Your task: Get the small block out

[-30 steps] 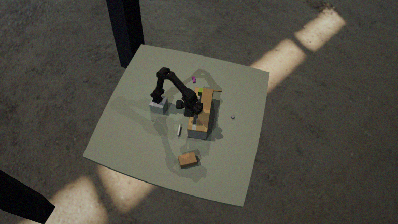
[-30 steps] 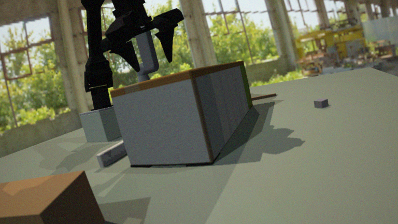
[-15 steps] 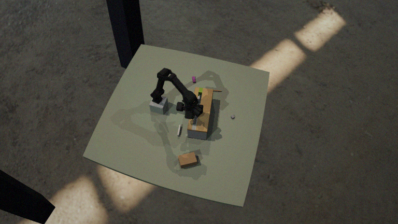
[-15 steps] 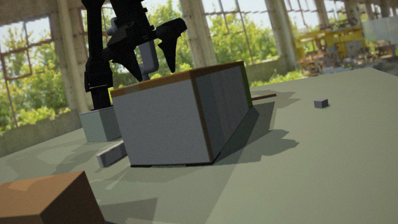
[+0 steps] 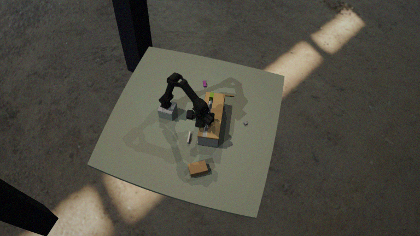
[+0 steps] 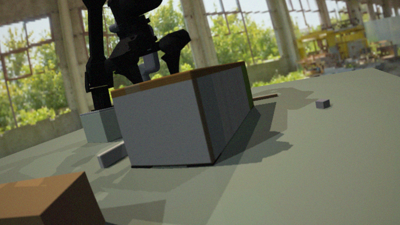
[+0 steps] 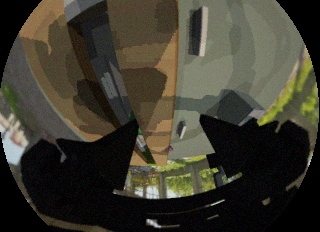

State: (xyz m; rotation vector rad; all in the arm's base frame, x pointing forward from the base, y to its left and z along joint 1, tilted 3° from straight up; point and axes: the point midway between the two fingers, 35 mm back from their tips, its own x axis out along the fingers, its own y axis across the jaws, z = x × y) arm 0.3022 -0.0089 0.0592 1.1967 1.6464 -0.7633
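Note:
The box (image 5: 219, 106) (image 6: 165, 128) (image 7: 142, 47) has a wooden top with a long open slot, grey walls and a green part at its far end. The small block cannot be told for certain. A dark green patch (image 7: 132, 116) shows inside the slot in the wrist view, partly hidden by a finger, among grey pieces. My gripper (image 5: 199, 121) (image 6: 156, 78) (image 7: 170, 120) is open and empty, with its fingers wide apart. It hangs over the near half of the box, above the top and towards the arm's side. The arm hides part of the slot in the top view.
A white bar (image 5: 189, 137) (image 6: 113, 154) (image 7: 202, 32) lies beside the box, and a second pale bar (image 7: 182, 129) lies farther along. An orange block (image 5: 198, 168) (image 6: 44, 194), a magenta piece (image 5: 204, 83), a grey cube (image 5: 245, 123) (image 6: 322, 103) and a thin brown stick (image 5: 229, 95) (image 6: 265, 97) lie around.

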